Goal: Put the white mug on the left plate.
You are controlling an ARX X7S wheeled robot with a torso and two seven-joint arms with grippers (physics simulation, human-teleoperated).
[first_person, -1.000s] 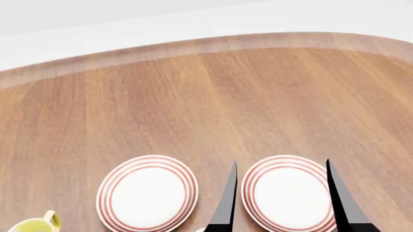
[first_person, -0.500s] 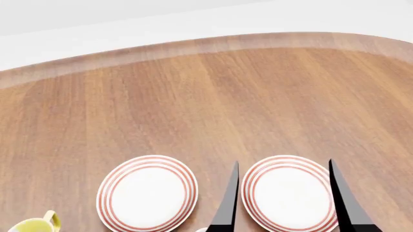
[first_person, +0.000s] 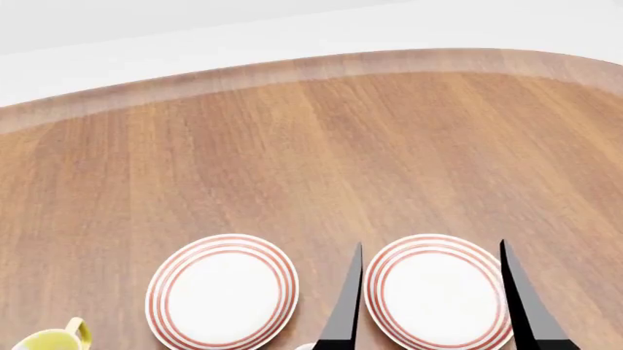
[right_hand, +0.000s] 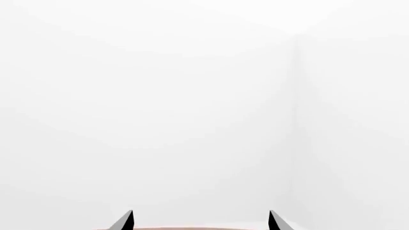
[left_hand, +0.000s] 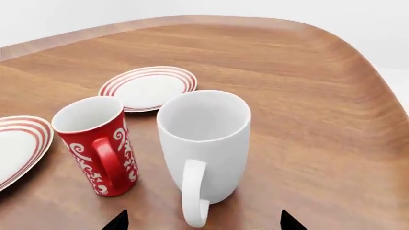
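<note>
The tall white mug [left_hand: 204, 143] stands upright on the table in the left wrist view, its loop handle turned toward the camera. My left gripper [left_hand: 203, 221] is open, with one fingertip on each side of the handle and not touching it. In the head view the mug is out of frame except perhaps a white sliver at the bottom edge. The left plate [first_person: 222, 289] is a white plate with red rings and lies empty. My right gripper [first_person: 430, 246] is open and empty, held above the right plate [first_person: 436, 292]. It also shows in the right wrist view [right_hand: 200, 220].
A red patterned mug [left_hand: 96, 143] stands close beside the white mug. Two ringed plates show beyond them, one farther off [left_hand: 148, 87] and one cut off by the frame's edge [left_hand: 16, 143]. A yellow-handled mug [first_person: 49, 339] sits at the head view's bottom left. The table's rounded edge [first_person: 389, 62] runs behind.
My right gripper's fingers have drifted slightly to the right in the head view. The plates and the yellow-handled mug have not moved.
</note>
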